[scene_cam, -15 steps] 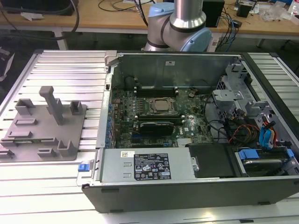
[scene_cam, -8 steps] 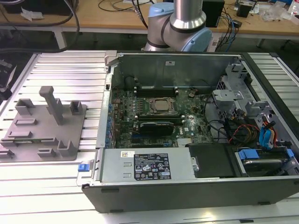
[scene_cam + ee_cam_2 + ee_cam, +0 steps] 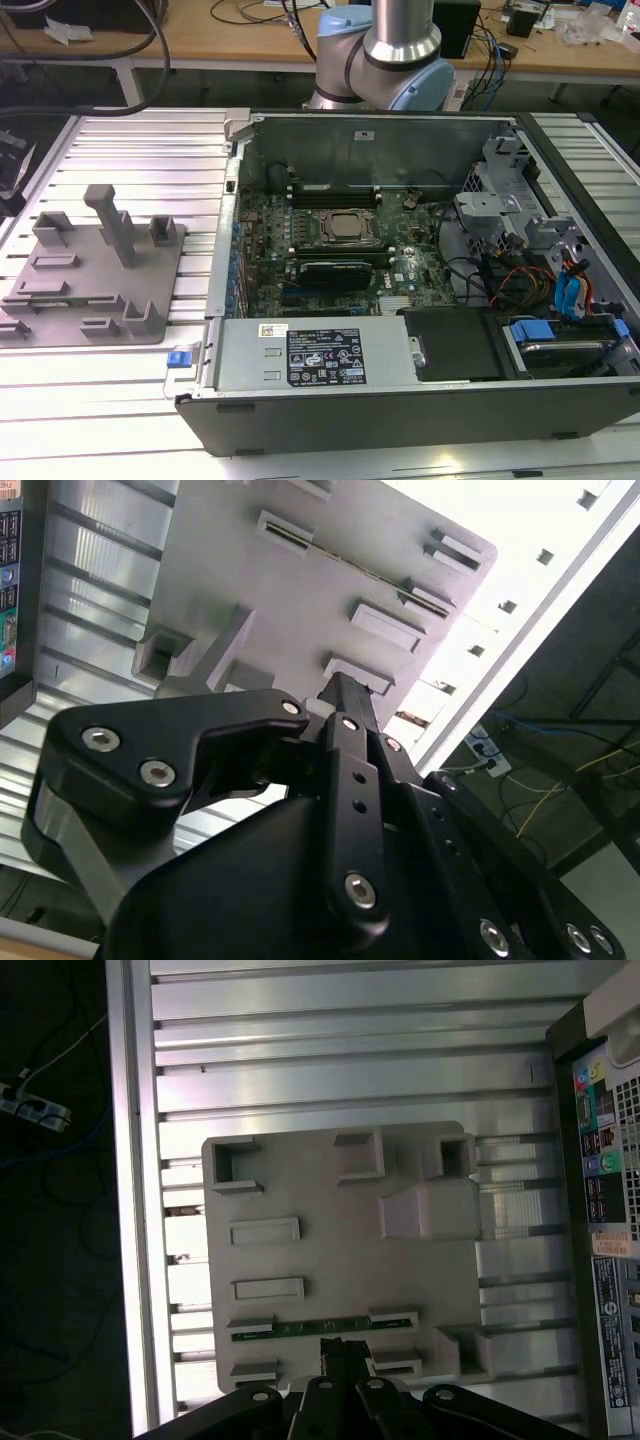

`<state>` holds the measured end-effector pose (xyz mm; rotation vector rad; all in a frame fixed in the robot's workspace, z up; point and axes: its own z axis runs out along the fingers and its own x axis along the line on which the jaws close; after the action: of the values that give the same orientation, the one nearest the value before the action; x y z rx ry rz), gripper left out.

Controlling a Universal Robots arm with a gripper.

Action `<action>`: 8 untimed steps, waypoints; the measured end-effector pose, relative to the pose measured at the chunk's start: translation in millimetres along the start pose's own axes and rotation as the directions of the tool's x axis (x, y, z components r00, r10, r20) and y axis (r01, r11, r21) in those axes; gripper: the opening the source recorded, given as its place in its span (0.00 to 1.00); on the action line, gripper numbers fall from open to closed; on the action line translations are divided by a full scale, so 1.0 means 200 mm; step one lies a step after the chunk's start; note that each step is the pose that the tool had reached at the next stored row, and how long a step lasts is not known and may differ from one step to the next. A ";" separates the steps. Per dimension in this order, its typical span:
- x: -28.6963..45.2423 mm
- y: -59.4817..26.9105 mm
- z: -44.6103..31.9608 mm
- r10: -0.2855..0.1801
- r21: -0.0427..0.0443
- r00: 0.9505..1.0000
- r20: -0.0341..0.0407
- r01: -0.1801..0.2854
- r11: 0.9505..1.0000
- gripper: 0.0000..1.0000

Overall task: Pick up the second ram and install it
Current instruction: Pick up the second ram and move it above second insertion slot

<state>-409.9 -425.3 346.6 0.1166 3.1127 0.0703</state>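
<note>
One thin green second ram (image 3: 290, 1328) lies on one grey plate (image 3: 330, 1260). The gripper (image 3: 341, 1347), partly cut off, is pinched together and empty.

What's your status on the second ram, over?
Gripper over grey fixture plate. Second ram on plate, well below gripper tip, no contact. Nothing blocking it.

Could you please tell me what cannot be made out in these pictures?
In the exterior view, the memory slots are too small and dark to tell which are filled.
In the exterior view, the arm is cut off by the top edge.
</note>
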 end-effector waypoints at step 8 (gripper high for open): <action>0.000 0.000 0.000 -0.003 -0.001 1.000 0.000 0.003 1.000 0.08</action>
<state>-409.8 -425.3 346.7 0.1119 3.1129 0.0717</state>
